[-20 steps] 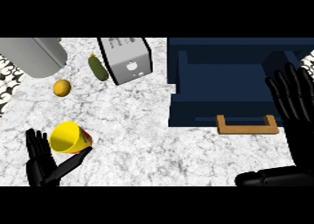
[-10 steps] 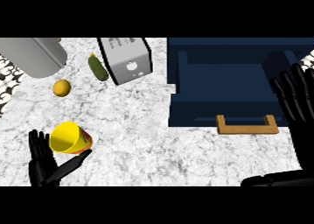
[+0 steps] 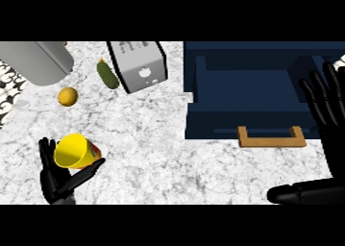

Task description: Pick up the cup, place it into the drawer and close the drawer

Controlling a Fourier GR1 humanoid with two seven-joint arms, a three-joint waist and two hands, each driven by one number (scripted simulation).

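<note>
At the near left edge of the desk (image 3: pixel 167 158), I am seeing my left robot hand (image 3: pixel 61 175) coming up from below, fingers and thumb still open beside the yellow cup (image 3: pixel 75 151). The cup is standing on the desk, its open mouth facing up and toward me, with a bit of red showing on its right side. It is sitting well apart from the drawer, on the opposite side of the marbled top.

At the near right, I am seeing my right thumb reaching across the lower corner, and the right robot hand (image 3: pixel 331 110) is standing up along the right edge with fingers straight and spread wide, holding nothing. It is overlapping the right side of the open dark blue drawer (image 3: pixel 253 91), whose wooden handle (image 3: pixel 270 139) is facing me on the front panel. The inside of the drawer is showing dark and deep.

Farther back on the left, a small orange fruit (image 3: pixel 67 96) is lying on the desk. Beyond it, a green cucumber (image 3: pixel 107 75) is lying just beside a silver toaster (image 3: pixel 139 65). At the far left corner, a large grey metal vessel (image 3: pixel 29 60) is standing upright
</note>
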